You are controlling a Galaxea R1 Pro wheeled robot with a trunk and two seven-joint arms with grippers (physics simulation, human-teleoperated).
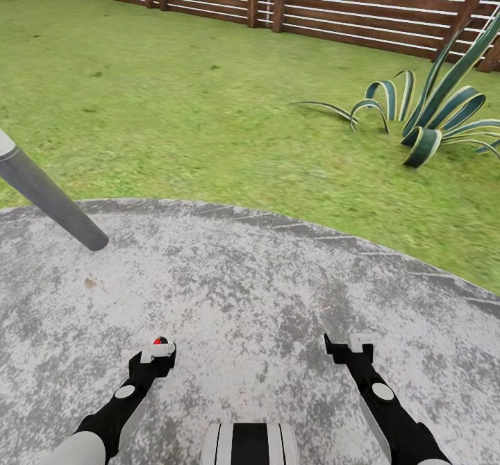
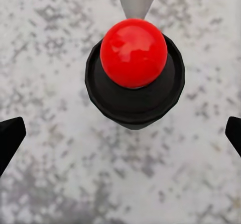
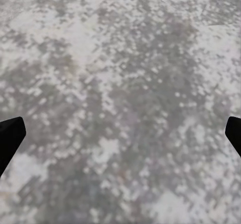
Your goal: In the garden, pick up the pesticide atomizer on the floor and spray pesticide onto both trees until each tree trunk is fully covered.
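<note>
Left pincer (image 2: 120, 133) spread wide above the atomizer (image 2: 134, 78), whose body hides beneath its red cap.

Paving (image 1: 264, 277): rough, mottled grey-white stone or concrete, matt.
Atomizer top (image 2: 133, 52): glossy red ball, smooth like plastic, on a matt black collar (image 2: 134, 101).
Fence (image 1: 347, 0), at 12 o'clock: brown wooden slats, matt.
Pole (image 1: 48, 198), at 10 o'clock: smooth grey, metal-like, dull sheen.
Lawn (image 1: 173, 104): coarse green grass.
Plant (image 1: 430, 114), at 2 o'clock: smooth, waxy striped leaves.
</note>
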